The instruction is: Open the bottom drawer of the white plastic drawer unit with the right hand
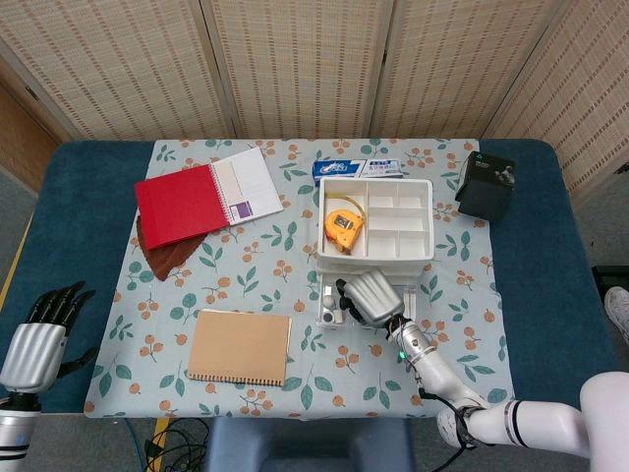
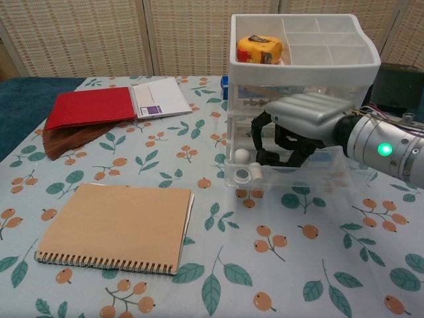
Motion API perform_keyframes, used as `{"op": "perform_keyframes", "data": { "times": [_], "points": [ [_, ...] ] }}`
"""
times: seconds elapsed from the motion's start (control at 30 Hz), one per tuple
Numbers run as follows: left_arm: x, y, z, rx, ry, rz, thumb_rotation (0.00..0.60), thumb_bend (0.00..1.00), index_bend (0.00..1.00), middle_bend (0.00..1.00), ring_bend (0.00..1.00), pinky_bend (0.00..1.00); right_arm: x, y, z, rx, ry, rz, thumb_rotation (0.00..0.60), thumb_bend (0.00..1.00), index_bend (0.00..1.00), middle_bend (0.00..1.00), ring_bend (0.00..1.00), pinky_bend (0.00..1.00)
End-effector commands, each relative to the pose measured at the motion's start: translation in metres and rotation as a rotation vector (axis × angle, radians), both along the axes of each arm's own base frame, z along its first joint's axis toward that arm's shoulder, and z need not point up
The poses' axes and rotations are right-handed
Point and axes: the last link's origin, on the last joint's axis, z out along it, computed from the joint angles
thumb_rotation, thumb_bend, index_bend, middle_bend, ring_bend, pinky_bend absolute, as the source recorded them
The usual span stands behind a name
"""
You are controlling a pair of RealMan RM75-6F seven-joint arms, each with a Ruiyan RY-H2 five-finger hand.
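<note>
Right hand [image 2: 301, 126] fingers curled over front edge of bottom drawer [image 2: 291, 173] of white drawer unit [image 2: 301, 63], gripping it. Drawer protrudes well out. Left hand [image 1: 39, 334] idle, fingers apart, far left of unit.

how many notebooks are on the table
2. The red notebook lies at the far left of the cloth, open to a white page, on top of a brown cloth. The tan spiral notebook lies closed near the front edge, left of the drawer unit. None seem hidden.
</note>
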Motion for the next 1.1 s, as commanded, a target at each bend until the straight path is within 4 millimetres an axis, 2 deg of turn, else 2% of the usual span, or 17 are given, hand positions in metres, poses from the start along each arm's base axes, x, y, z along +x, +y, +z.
{"op": "perform_keyframes", "data": {
  "times": [0.03,0.17,0.37,0.53,0.7,0.9,1.1],
  "points": [
    [0.0,0.0,0.0,0.0,0.0,0.0,0.6,0.17,0.15,0.11,0.12,0.12,0.003,0.001,0.006,-0.012,-0.022,0.008,0.6,0.42,0.62,0.95,1.0,1.0],
    [0.001,0.001,0.001,0.001,0.0,-0.005,0.6,0.17,0.15,0.11,0.12,0.12,0.006,0.004,0.021,-0.037,-0.07,0.019,0.6,0.43,0.62,0.95,1.0,1.0],
    [0.003,0.001,0.0,-0.002,0.001,-0.014,0.6,0.17,0.15,0.11,0.12,0.12,0.001,0.015,0.058,-0.102,-0.154,0.019,0.6,0.43,0.62,0.95,1.0,1.0],
    [0.007,0.003,-0.001,-0.007,-0.001,-0.024,0.6,0.17,0.15,0.11,0.12,0.12,-0.025,0.029,0.093,-0.175,-0.191,-0.031,0.6,0.43,0.62,0.95,1.0,1.0],
    [0.009,0.003,-0.002,-0.011,-0.001,-0.031,0.6,0.17,0.15,0.11,0.12,0.12,-0.064,0.04,0.12,-0.24,-0.196,-0.128,0.6,0.43,0.62,0.95,1.0,1.0],
    [0.016,0.004,-0.005,-0.018,-0.002,-0.051,0.6,0.17,0.15,0.11,0.12,0.12,-0.107,0.047,0.124,-0.248,-0.138,-0.201,0.6,0.43,0.62,0.95,1.0,1.0],
    [0.017,0.004,-0.005,-0.021,0.002,-0.049,0.6,0.17,0.15,0.11,0.12,0.12,-0.142,0.047,0.107,-0.218,-0.118,-0.28,0.6,0.43,0.62,0.95,1.0,1.0]
  ]
}}
